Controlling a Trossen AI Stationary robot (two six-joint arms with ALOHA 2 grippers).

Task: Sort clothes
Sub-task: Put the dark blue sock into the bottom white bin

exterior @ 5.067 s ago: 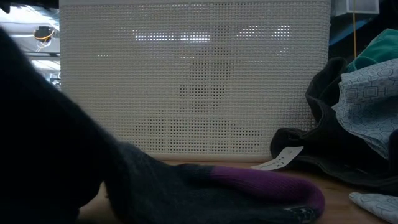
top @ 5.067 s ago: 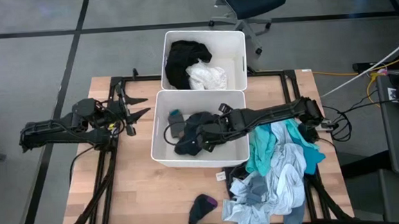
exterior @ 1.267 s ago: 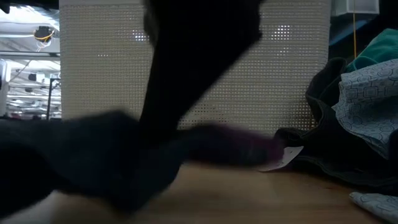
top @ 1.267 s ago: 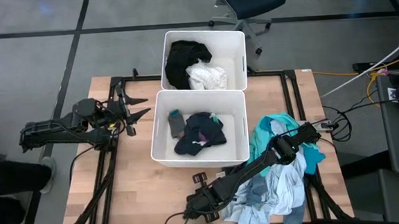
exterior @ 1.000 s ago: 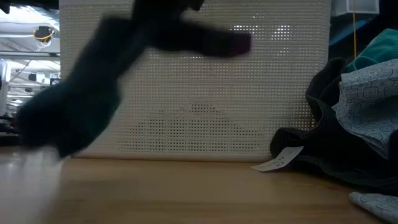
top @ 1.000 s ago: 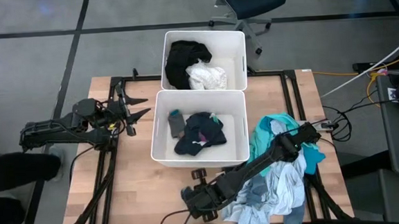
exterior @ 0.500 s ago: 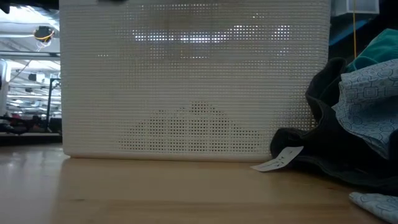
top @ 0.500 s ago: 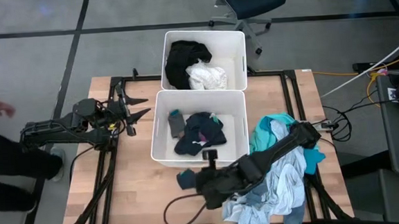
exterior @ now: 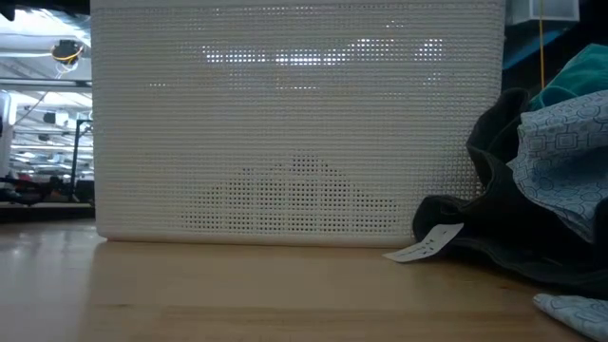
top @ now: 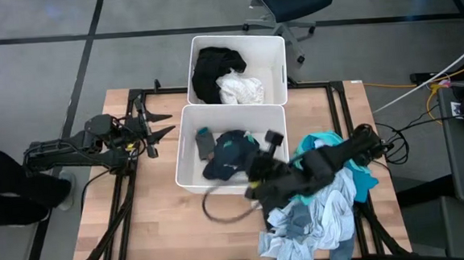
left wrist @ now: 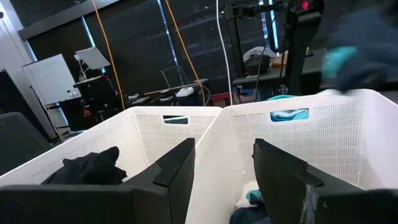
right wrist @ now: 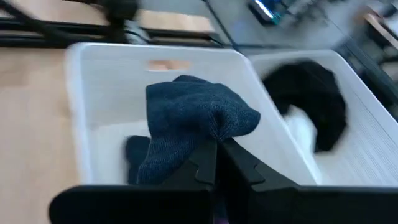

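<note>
My right gripper (top: 249, 166) is shut on a dark blue sock (right wrist: 189, 118) and hovers over the near right part of the near white bin (top: 183, 149); the sock also shows in the high view (top: 229, 153). That bin holds dark garments (top: 218, 169) and a grey sock (top: 204, 141). The far bin (top: 276, 55) holds a black garment (top: 212, 71) and a white one (top: 240, 89). A pile of teal, light blue and grey clothes (top: 326, 209) lies on the table's right part. My left gripper (top: 157, 126) waits open, left of the bins. My right gripper pinches the dark blue sock between its two fingers (right wrist: 199, 163) at a bunched fold (right wrist: 208, 138). The sock is lifted clear and stands out past the fingertips, above the near bin's inside. The fingers hide how many layers they have.
The near bin's perforated wall (exterior: 294, 123) fills the low view, with the dark edge of the clothes pile (exterior: 532, 199) and a white tag (exterior: 425, 247) on the wood at its right. Bare wood lies at the table's near left (top: 157, 223). A person (top: 9, 184) stands off the left edge.
My right gripper has risen from the table's near edge with the dark sock and swung toward the far edge, coming over the near bin. The sock has been lifted clear of the table. A person has moved about beside the table's left edge.
</note>
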